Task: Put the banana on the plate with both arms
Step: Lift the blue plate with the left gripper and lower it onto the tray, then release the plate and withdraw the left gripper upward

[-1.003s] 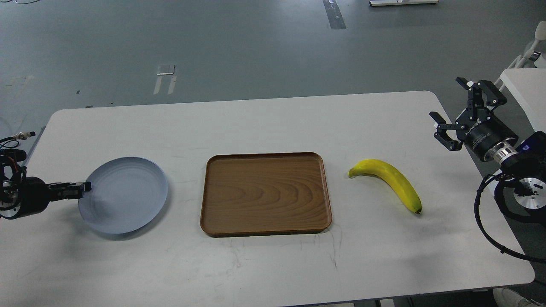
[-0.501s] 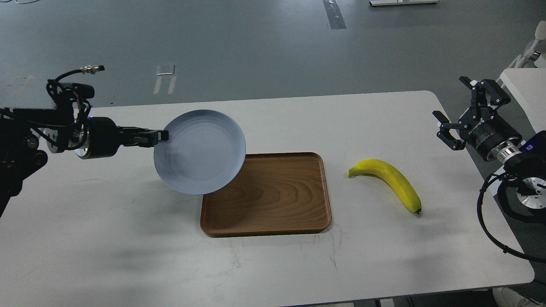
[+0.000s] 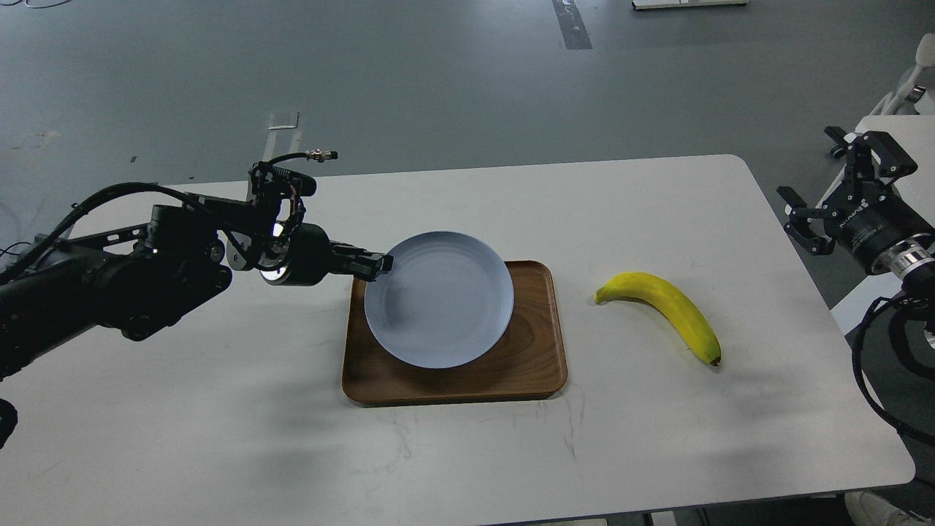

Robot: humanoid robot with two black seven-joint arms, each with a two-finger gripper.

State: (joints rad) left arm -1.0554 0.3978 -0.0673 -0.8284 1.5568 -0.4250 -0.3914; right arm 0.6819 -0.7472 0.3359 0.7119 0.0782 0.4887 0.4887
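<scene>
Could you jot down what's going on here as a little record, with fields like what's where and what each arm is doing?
table: white, holds everything
tray: brown wood, mid-table
plate: pale blue, over the tray; cannot tell if it rests on it
banana: yellow, lying on the table right of the tray, untouched
left gripper: clamped on the plate's left rim
right gripper: open, empty, off the table's right edge
task state: banana not yet on plate
</scene>
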